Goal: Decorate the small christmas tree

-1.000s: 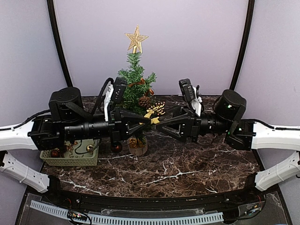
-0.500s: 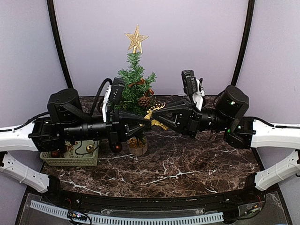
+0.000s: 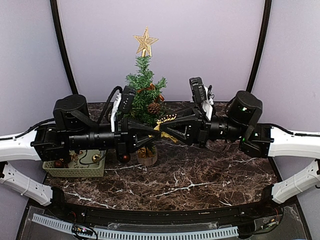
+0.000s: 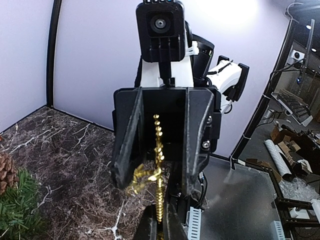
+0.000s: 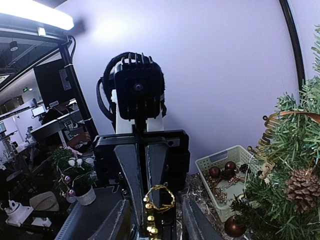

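My left claw (image 3: 153,129) clamped on gold ornament (image 4: 158,165). My right claw (image 3: 169,131) jaws apart, flanking ornament, no grip. Noted: small christmas tree (image 3: 145,87) upright, rear centre of table (image 3: 200,175). Left of it, basket (image 3: 75,173) holds dark baubles (image 5: 224,167) and gold trinkets.

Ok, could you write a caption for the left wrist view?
The left gripper holds a gold ornament between the open jaws of the right gripper.

No text, label, brand or number can be read in any of the views. The only candidate is a small green lit sign (image 5: 25,89) in the dim room at the far left of the right wrist view, and it is too small and blurred to make out.
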Controlling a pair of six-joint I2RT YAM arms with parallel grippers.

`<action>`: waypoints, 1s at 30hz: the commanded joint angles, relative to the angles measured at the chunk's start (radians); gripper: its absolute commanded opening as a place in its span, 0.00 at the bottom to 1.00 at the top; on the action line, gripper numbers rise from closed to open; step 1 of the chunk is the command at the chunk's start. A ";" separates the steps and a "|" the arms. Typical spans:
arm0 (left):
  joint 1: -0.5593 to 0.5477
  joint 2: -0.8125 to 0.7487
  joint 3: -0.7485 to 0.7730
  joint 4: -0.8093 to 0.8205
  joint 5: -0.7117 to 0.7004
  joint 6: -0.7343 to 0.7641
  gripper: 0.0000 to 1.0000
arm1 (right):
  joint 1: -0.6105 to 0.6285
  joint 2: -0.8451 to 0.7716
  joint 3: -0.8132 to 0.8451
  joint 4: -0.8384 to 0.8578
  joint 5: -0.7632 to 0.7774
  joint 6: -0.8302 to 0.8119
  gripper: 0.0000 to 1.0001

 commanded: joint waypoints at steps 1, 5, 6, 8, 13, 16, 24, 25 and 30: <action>0.005 -0.014 0.024 -0.005 0.048 0.017 0.00 | 0.008 -0.023 0.023 -0.020 0.036 -0.025 0.34; 0.007 -0.008 0.028 -0.012 0.068 0.014 0.00 | 0.008 -0.024 0.038 -0.047 -0.002 -0.032 0.21; 0.007 -0.004 0.030 -0.015 0.071 0.013 0.00 | 0.009 -0.023 0.044 -0.059 -0.008 -0.035 0.20; 0.008 0.001 0.034 -0.024 0.077 0.012 0.00 | 0.009 -0.023 0.047 -0.070 -0.004 -0.039 0.19; 0.010 0.014 0.039 -0.044 0.095 0.011 0.00 | 0.009 -0.033 0.034 -0.045 0.013 -0.031 0.16; 0.010 0.022 0.042 -0.056 0.101 0.009 0.00 | 0.009 -0.033 0.026 -0.028 0.014 -0.023 0.16; 0.010 0.020 0.041 -0.061 0.095 0.009 0.00 | 0.008 -0.044 0.015 -0.024 0.030 -0.021 0.08; 0.010 0.019 0.040 -0.062 0.093 0.008 0.00 | 0.009 -0.044 0.013 -0.024 0.033 -0.022 0.07; 0.010 0.006 0.035 -0.062 0.065 0.003 0.00 | 0.009 -0.055 0.007 -0.030 0.055 -0.027 0.03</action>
